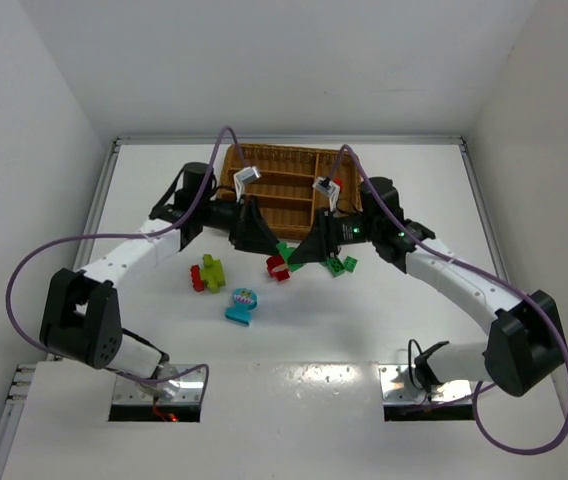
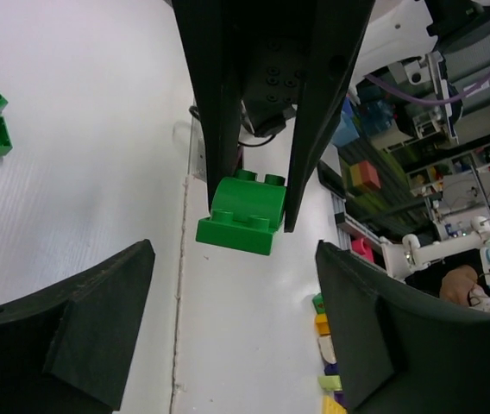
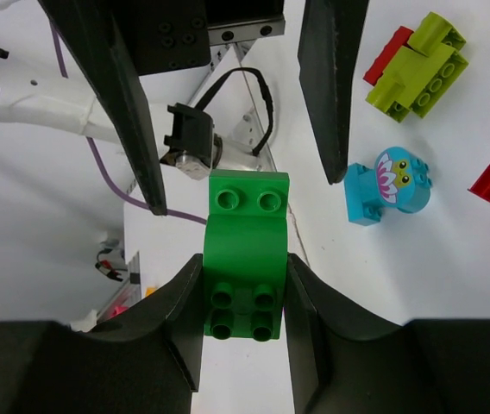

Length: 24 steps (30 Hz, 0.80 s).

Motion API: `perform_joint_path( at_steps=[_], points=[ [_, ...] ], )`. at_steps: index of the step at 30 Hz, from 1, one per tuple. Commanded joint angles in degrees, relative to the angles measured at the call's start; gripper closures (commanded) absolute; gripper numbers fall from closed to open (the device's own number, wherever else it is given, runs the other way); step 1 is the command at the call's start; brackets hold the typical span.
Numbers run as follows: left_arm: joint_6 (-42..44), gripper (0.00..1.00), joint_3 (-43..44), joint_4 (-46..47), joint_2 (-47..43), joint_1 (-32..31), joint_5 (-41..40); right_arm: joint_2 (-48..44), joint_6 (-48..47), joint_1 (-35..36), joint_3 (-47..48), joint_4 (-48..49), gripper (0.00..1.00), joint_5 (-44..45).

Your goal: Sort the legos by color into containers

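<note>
Just in front of the brown woven wicker tray [image 1: 274, 148], the right gripper [image 3: 245, 276] is clamped tight on a green arched studded plastic brick [image 3: 245, 241]. The left gripper [image 2: 234, 250] faces it, fingers spread wide, gripping nothing.

The left hand [image 1: 269, 249] and right hand [image 1: 293, 261] are finished in black; white links [image 1: 129, 258], black joints [image 1: 84, 320] and purple cables [image 1: 11, 290] are seen.
</note>
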Motion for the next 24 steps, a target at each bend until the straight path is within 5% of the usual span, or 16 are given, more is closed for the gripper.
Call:
perform_joint_path(
  at_steps=[1,10,16,24],
  points=[
    [1.37,0.21,2.08,0.81,0.80,-1.43,2.90,-0.05,0.06,0.67,2.61,3.20,0.72,-1.77],
    [1.37,0.32,3.83,0.81,1.85,-1.96,2.90,1.71,0.06,1.19,3.14,3.73,0.72,-2.82],
    [1.37,0.57,3.83,0.81,1.85,-1.96,2.90,2.24,1.11,1.20,2.53,4.26,0.72,-2.82],
    [1.37,0.63,3.83,0.28,1.32,-1.96,1.85,0.66,2.96,0.68,0.41,7.16,0.73,-0.72]
  ],
)
